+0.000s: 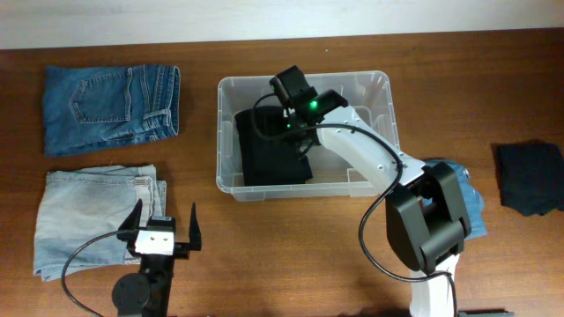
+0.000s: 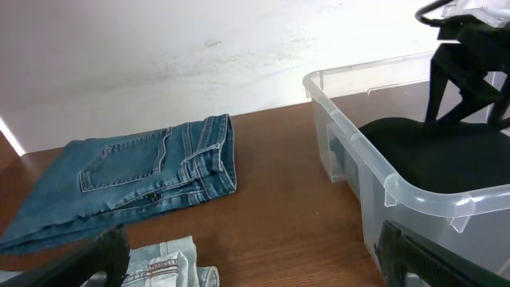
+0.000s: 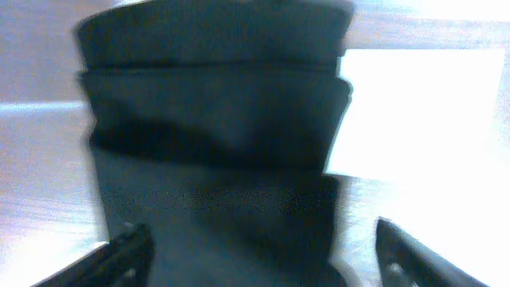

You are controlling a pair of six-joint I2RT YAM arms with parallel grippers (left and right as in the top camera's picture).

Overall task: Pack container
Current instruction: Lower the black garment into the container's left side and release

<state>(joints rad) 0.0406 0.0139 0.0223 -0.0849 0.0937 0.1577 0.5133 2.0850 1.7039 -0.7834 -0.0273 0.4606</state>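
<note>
Two arms work at a wooden table [image 1: 291, 255], and the container [image 1: 374, 88] sits at its middle, towards the far edge. Its open top faces up, and its long axis runs left to right in the overhead view. A folded black garment [image 1: 264, 150] lies flat in its left half.

The right gripper [image 3: 267, 251] hangs inside the container over that garment. Its fingers are spread wide with nothing between them.

The left gripper [image 1: 165, 211] is well apart from the container, near the front left. Its fingers are also spread wide and hold nothing.

Just beside it lie light jeans [image 1: 92, 220], with darker blue jeans [image 1: 110, 106] behind them. A dark folded garment [image 1: 529, 176] lies far right.
</note>
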